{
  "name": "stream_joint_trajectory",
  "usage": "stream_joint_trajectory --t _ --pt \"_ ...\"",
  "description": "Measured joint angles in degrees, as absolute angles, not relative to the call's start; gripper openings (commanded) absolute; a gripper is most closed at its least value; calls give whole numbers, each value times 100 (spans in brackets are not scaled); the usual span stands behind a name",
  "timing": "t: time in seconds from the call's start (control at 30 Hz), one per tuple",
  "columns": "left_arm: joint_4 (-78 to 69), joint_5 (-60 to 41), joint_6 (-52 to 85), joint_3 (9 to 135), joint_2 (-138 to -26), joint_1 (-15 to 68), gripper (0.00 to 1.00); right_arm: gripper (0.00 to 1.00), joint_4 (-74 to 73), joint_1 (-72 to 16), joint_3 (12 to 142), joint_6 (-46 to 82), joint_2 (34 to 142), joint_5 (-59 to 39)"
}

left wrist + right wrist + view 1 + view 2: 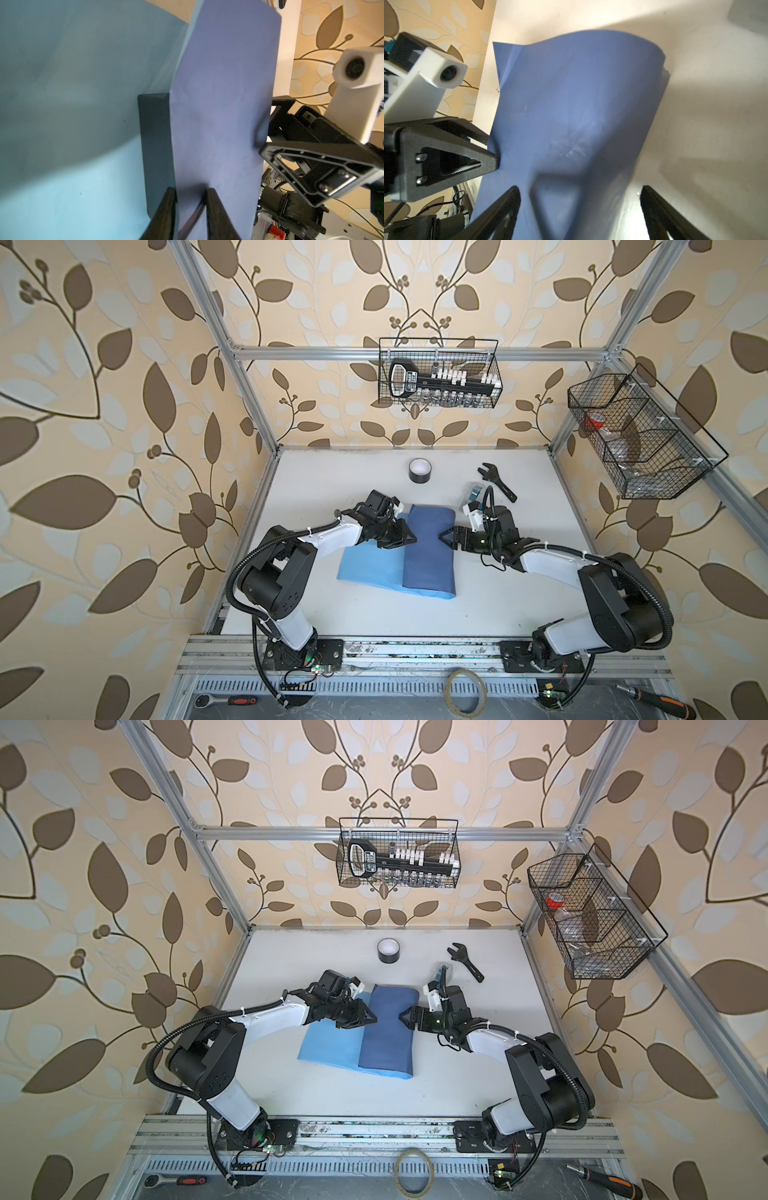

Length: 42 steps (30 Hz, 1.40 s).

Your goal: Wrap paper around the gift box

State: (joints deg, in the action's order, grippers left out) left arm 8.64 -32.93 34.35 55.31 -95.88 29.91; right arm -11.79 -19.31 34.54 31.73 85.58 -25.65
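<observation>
— Left gripper (pixel 190 199): how do its jaws stand?
— Narrow. My two dark fingers (pixel 216 209) straddle the free edge of the paper (pixel 218 104), slate face outward. A slit of paper shows between them, and whether they pinch it I cannot tell.

— And the gift box (pixel 155 145)?
— Left wrist view: one near-black side wall shows, with the slate flap folded over the top of it and the light-blue face spread beside it. In both top views the box is hidden under that flap. The bundle lies in the middle of the table (pixel 332 481), between my two grippers.

— Right gripper (pixel 580 187)?
— Wide, holding nothing. The folded side of the bundle, opposite my left tips, lies between its jaws, and one tip meets the slate face there.

— How does the sheet lie?
— In both top views the slate flap is on the right and the light-blue face lies flat on the table to the left. My left arm reaches over the light-blue part.

— Anything else on the table?
— A black tape roll (pixel 419 470) and a black wrench (pixel 496 483), toward the back wall, both apart from the paper.
</observation>
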Motion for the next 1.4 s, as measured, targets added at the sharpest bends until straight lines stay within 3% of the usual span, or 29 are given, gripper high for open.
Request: stream_joint_trajectory --t 0.33,0.7,1.4 --pt "766 -3415 3439 5485 -9596 2989 26 87 -1448 -1920 3747 3385 9148 -2947" --pt "694 -3601 3494 5422 -9596 2952 20 90 -1406 -1903 3909 3299 9295 -2980" --pt "220 -3588 3638 5214 -9539 2963 15 91 56 -1782 3940 2523 8106 -2440"
